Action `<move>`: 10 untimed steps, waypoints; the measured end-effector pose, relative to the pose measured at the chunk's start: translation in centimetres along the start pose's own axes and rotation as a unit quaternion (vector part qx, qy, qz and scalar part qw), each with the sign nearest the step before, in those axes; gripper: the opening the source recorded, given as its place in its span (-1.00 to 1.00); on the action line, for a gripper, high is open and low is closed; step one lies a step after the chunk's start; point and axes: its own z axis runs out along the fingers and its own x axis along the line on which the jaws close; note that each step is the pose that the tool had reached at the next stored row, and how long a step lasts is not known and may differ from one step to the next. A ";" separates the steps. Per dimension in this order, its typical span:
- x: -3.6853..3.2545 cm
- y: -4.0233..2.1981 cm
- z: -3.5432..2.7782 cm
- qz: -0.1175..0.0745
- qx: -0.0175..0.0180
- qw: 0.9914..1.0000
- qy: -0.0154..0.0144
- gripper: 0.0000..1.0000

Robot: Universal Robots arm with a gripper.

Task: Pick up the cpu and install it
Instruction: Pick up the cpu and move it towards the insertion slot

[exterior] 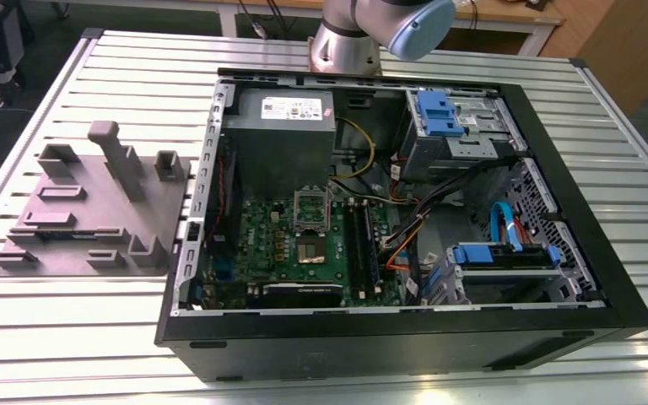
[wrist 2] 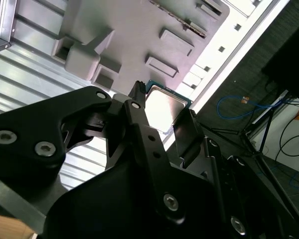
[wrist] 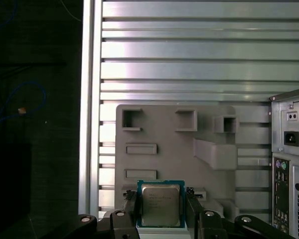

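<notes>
The cpu (wrist: 160, 205), a thin square chip with a pale metal top and a green rim, sits between the black fingers (wrist: 131, 205) of my gripper (wrist: 161, 200), which is shut on its two opposite edges. The second wrist view shows the same cpu (wrist 2: 164, 105) clamped at the tips of the gripper (wrist 2: 163, 108). It hangs above the grey fixture plate (wrist: 169, 132), apart from it. In the exterior view the green motherboard (exterior: 290, 245) lies inside the open computer case (exterior: 414, 342), its socket (exterior: 310, 250) uncovered with the metal frame (exterior: 310, 202) lifted.
The grey fixture plate (exterior: 88, 211) with raised posts lies on the slatted aluminium table (exterior: 77, 337), at the exterior view's left of the case. The case's rear panel (wrist: 289, 149) stands beside the plate. Cables, drive bays (exterior: 459, 126) and a power supply (exterior: 284, 118) crowd the case. The table's edge (wrist: 89, 124) runs close by.
</notes>
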 end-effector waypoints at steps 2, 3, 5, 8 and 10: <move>-0.05 0.00 0.00 0.000 0.000 1.000 0.000 -0.05; -0.08 0.00 0.00 0.000 0.000 1.000 0.000 -0.05; -0.13 0.00 0.00 0.000 0.000 1.000 0.000 -0.05; -0.21 0.00 0.00 0.000 0.000 1.000 0.000 -0.05; -0.26 0.00 -0.01 0.000 0.000 1.000 0.000 -0.05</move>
